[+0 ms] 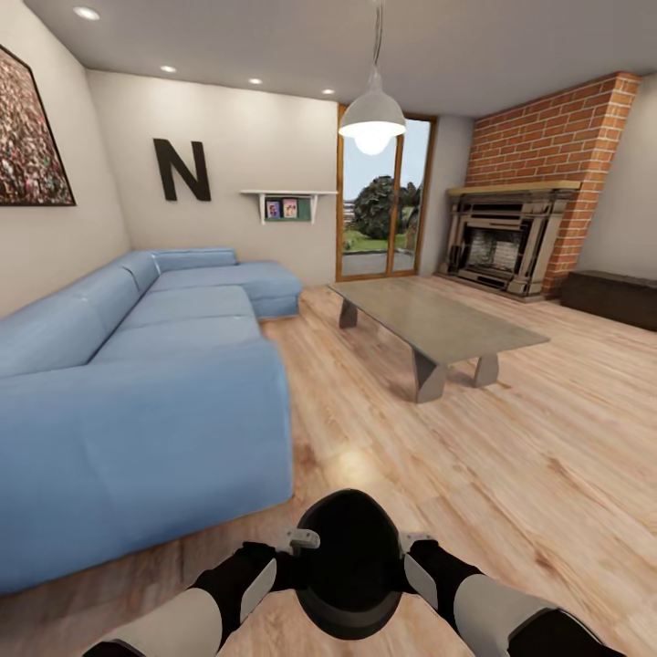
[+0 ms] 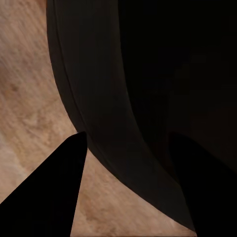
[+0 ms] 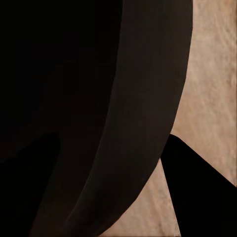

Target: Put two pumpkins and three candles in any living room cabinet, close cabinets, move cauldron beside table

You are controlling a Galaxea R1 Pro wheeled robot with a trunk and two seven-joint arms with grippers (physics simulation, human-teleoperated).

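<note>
I hold the black cauldron (image 1: 349, 566) low in front of me, above the wood floor. My left gripper (image 1: 292, 546) is shut on its left rim and my right gripper (image 1: 411, 546) on its right rim. In the left wrist view the cauldron's wall (image 2: 113, 98) runs between the dark fingers (image 2: 47, 197). The right wrist view has the wall (image 3: 143, 108) between the fingers (image 3: 202, 197) the same way. The grey stone-topped table (image 1: 438, 321) stands ahead to the right, a few metres off. The low dark cabinet (image 1: 613, 297) sits by the far right wall, cut off by the picture edge. The pumpkins and candles are out of view.
A blue corner sofa (image 1: 137, 383) takes up the left side, its near corner close to my left arm. A brick fireplace (image 1: 511, 242) and a glass door (image 1: 383, 210) are at the back. A pendant lamp (image 1: 372, 117) hangs above the table. Plank floor (image 1: 511, 474) lies between me and the table.
</note>
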